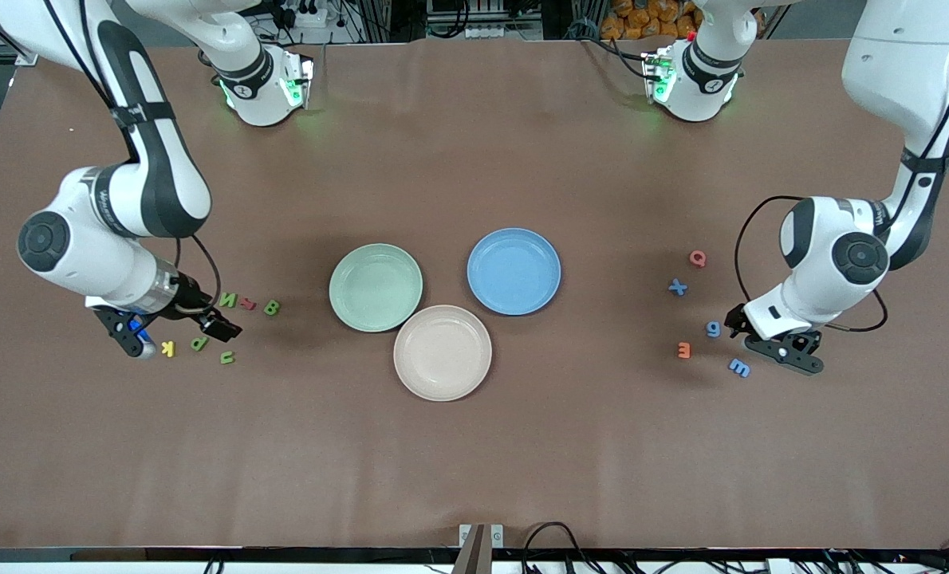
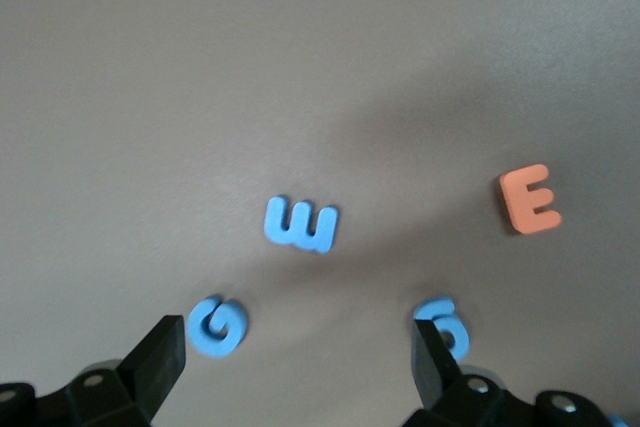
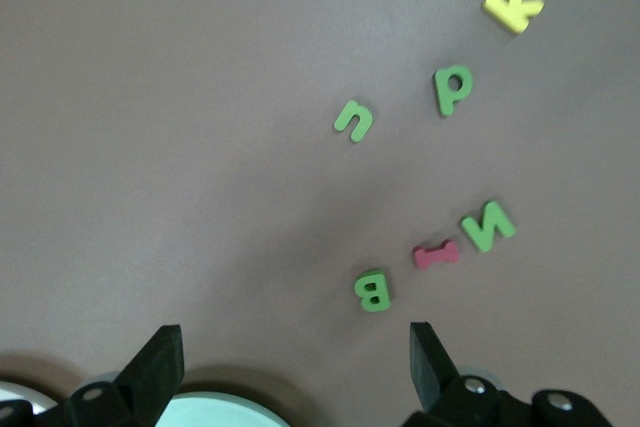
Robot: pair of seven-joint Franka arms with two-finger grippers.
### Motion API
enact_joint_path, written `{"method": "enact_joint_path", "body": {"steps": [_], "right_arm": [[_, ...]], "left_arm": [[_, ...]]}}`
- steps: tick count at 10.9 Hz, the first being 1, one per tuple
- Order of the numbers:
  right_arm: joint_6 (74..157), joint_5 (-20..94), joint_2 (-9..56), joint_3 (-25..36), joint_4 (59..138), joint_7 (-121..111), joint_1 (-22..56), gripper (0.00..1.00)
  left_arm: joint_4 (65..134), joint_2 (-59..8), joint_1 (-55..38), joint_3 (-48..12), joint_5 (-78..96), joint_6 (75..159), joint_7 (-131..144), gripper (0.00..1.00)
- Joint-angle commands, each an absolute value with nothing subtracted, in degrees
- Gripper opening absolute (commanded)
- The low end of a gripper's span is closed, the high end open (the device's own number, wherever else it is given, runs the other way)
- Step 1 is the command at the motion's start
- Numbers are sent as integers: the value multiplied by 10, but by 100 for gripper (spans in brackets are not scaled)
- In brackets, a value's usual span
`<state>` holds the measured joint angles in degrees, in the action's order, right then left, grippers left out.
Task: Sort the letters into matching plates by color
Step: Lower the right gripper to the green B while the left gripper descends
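Toward the right arm's end lie green letters N (image 1: 228,300), B (image 1: 271,307), P (image 1: 198,344) and u (image 1: 227,358). My right gripper (image 1: 173,333) hangs open and empty over this group; its wrist view shows B (image 3: 375,289) closest to the fingers. Toward the left arm's end lie blue letters X (image 1: 678,287), g (image 1: 713,328) and m (image 1: 739,367). My left gripper (image 1: 769,343) is open and empty, low beside them. In its wrist view a blue G (image 2: 217,325) and a second curled blue letter (image 2: 445,322) flank the fingers. The green plate (image 1: 376,287) and blue plate (image 1: 513,271) sit mid-table, empty.
A beige-pink plate (image 1: 442,351) lies nearer the camera, touching the green one. A red letter (image 1: 248,304) and yellow K (image 1: 168,348) mix with the green letters. A red Q (image 1: 697,258) and an orange letter (image 1: 684,350) lie among the blue ones.
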<state>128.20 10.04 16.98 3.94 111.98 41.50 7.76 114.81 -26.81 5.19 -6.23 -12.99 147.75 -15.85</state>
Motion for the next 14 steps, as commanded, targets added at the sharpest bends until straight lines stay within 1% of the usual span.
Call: {"method": "enact_joint_path", "body": {"steps": [1,3,6,8,10,11,12,14], "right_arm": [[1316,140,198,39,1116,473,86,100],[1348,140,221,39,1124,482,93,100],[1438,140,226,39,1194,475,95,100],[1446,140,229,39,1209,474,95,100],[1457,140,237,39,1223,475,97,100],[1479,140,239,39,1238,475,98,100],[1502,140,245,39,1251,475,99,100],[1508,141,252,39,1252,475,104,100]], "left_arm": [[1145,-311,82,-67,-147,1534,-179,100],[1142,-321,91,-71,-136,1535,-189,100],[1140,-319,91,-72,-94,1528,-190,100],[1138,-320,91,-75,-58,1512,-190,100],[1108,-328,91,-78,-23,1460,-194,100],[1097,-332,91,-78,-13,1445,-205,100],[1090,-338,91,-78,-11,1444,-211,100],[1084,-342,91,-77,-10,1444,-228,100]]}}
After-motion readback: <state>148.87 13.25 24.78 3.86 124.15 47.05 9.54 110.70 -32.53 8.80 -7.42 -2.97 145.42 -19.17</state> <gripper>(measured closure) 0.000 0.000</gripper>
